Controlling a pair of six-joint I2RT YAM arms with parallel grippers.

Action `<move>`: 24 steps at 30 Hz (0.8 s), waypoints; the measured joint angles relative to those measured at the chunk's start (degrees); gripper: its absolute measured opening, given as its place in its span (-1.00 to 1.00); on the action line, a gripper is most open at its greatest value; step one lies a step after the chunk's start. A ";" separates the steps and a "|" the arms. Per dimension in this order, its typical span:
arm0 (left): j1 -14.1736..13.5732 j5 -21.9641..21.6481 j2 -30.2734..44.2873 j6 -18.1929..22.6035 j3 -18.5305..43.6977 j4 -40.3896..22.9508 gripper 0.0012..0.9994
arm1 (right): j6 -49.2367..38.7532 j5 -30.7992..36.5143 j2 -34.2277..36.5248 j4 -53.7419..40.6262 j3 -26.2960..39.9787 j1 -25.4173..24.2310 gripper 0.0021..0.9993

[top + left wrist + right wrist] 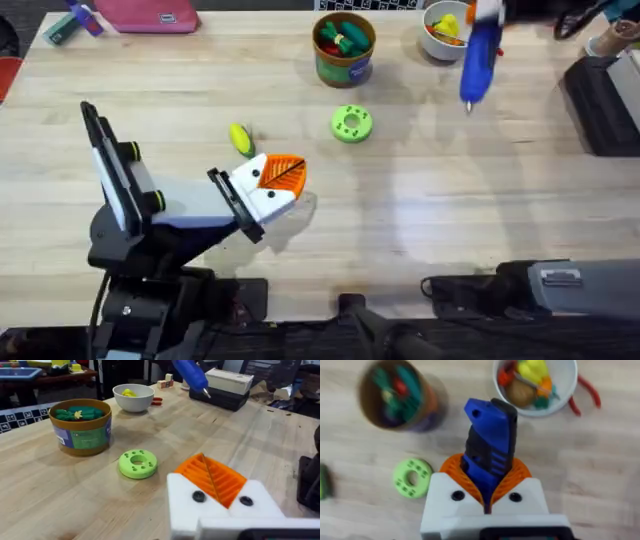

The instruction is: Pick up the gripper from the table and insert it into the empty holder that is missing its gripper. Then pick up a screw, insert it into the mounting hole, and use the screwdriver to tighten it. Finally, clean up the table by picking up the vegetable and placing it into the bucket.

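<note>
Clamped on the screwdriver (489, 452), the right gripper (487, 497) has its orange pads pressed to either side of the blue body; in the overhead view the tool hangs over the far right of the table (420, 210), beside the white bowl (440, 40), its long axis near upright and the thin bit pointing down and slightly toward the robot. The left gripper (283, 178) rests low over the table's middle with its orange pads drawn together and nothing visible between them — so it looks empty. The vegetable (241, 138), yellow with a green end, lies on the wood just beyond and a little left of the left gripper, near but apart; the left arm is plainly the nearer one. The bucket (344, 48) stands farther off, beyond the green disc (351, 124) — already holding toy pieces; judging by this, the clean-up reach would run forward-left, then out to the bucket.
</note>
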 joint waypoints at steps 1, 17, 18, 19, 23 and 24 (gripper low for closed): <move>0.00 0.00 0.00 0.00 0.00 0.00 -0.97 | 0.97 -0.20 -1.48 1.46 0.14 1.07 -0.95; 0.00 0.00 0.00 0.00 0.00 0.00 -0.97 | 10.40 -1.49 -9.58 26.27 -0.07 25.71 -0.95; 0.00 0.00 0.00 0.00 0.00 0.00 -0.97 | 10.95 -1.57 -9.57 27.99 -0.22 26.93 -0.95; 0.00 0.00 0.00 0.01 0.00 -0.01 -0.97 | 11.47 -1.70 -9.58 29.72 -0.49 27.96 -0.95; 0.00 0.00 0.00 0.02 0.00 0.00 -0.97 | 13.69 -4.15 -9.58 38.23 -3.57 30.38 -0.95; 0.00 0.00 0.00 0.02 0.00 0.00 -0.97 | 14.53 -5.53 -9.58 41.29 -4.99 30.56 -0.95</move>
